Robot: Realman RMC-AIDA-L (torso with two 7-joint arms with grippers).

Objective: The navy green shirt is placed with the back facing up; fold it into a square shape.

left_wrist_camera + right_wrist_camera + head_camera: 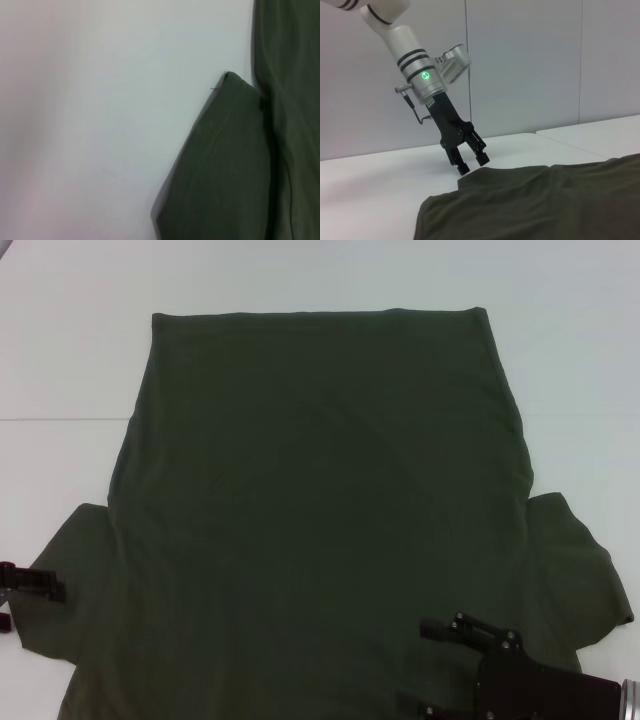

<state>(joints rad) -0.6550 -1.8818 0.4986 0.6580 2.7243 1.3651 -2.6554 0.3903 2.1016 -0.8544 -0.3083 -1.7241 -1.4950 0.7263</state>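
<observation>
The navy green shirt (320, 510) lies flat on a white table (70, 330), plain side up, its hem on the far side and both short sleeves spread out near the robot. A thin seam (60, 419) crosses the tabletop on the left. The left gripper (471, 163) hangs just above the edge of the left sleeve (225, 170); its fingers (462, 168) are spread apart and hold nothing. The right gripper (470, 665) is low over the near right part of the shirt, and its fingers are spread apart too. Behind the table stands a pale grey panelled wall (530, 60).
</observation>
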